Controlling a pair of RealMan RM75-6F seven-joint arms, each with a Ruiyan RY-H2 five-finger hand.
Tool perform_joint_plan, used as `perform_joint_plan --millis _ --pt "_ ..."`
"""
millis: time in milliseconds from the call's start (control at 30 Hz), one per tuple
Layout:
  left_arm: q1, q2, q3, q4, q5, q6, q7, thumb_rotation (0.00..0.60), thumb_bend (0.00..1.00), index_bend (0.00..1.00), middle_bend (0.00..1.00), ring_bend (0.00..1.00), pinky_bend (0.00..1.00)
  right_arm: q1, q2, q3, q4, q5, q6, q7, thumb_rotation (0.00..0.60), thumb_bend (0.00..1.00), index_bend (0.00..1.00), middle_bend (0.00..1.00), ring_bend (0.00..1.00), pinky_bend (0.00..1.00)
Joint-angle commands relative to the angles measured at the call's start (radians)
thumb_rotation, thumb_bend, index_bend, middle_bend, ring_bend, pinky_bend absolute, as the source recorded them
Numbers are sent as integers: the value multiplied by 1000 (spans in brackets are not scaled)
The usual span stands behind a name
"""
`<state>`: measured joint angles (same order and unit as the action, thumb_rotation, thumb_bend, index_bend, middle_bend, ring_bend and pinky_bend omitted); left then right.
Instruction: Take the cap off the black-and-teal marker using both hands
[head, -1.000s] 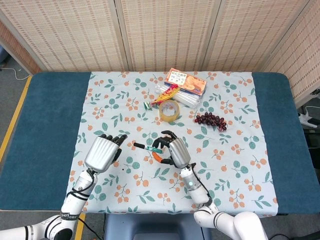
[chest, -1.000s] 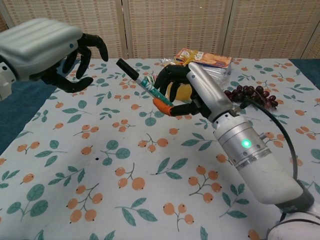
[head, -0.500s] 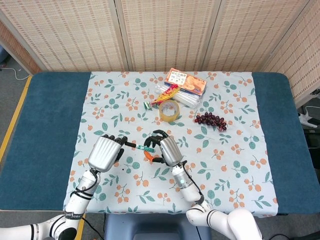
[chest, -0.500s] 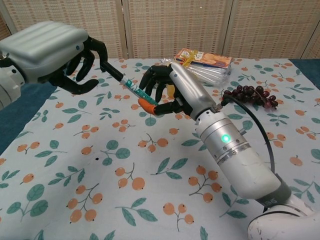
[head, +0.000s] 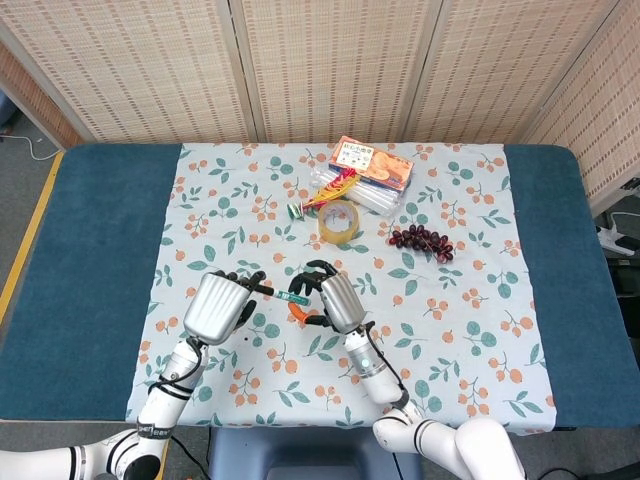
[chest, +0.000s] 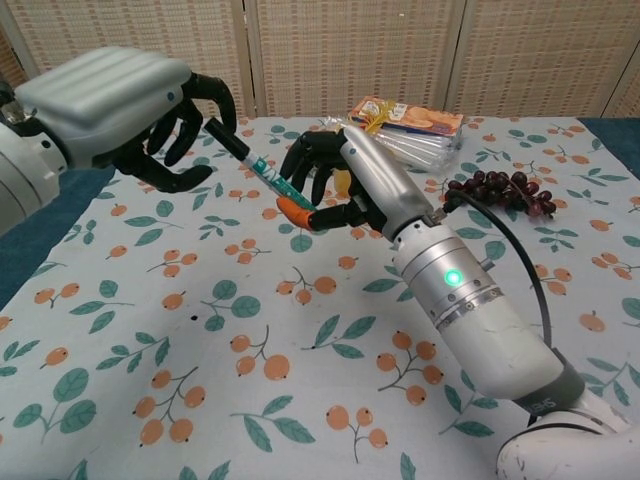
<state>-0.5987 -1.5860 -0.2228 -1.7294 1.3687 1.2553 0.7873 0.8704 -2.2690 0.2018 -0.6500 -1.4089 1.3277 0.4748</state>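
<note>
- Woven bamboo screens back a table spread with a leaf-and-orange-berry cloth (head: 470, 300) over blue.
- Above the near part of the cloth, the right hand (chest: 345, 185) grasps the black-and-teal marker (chest: 268, 178) by its body, holding it clear of the table and slanted up toward the left hand (chest: 135, 110).
- The left hand's fingers (chest: 195, 130) curl around the marker's black cap end (chest: 225, 140); whether they actually pinch it cannot be told.
- Risks, as a judgement: a loose hold on the cap would let the fingers slide off when the hands part; a pull off the marker's axis could twist it out of the right hand and drop it onto the cloth.
- Behind lie an orange packet (head: 372, 165), a tape roll (head: 339, 223) and dark grapes (head: 421, 240).
- The packet bears print, and the marker a white label, both too small to read.
</note>
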Motion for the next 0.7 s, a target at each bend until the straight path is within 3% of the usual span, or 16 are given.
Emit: perform_joint_plan --millis 33,467,700 --pt "-3 21 0 -18 -20 -20 -47 600 324 318 667 676 756 7 0 -6 5 5 2 8 600 377 979 845 574 248" --pt "-28 93 -38 -47 -190 -172 -344 600 326 373 667 684 750 -8 0 -13 42 18 9 124 600 383 979 845 574 248" --pt "-42 103 -39 -26 -170 -167 -399 600 330 379 665 684 750 -23 0 -47 63 -13 7 142 600 385 979 845 574 248"
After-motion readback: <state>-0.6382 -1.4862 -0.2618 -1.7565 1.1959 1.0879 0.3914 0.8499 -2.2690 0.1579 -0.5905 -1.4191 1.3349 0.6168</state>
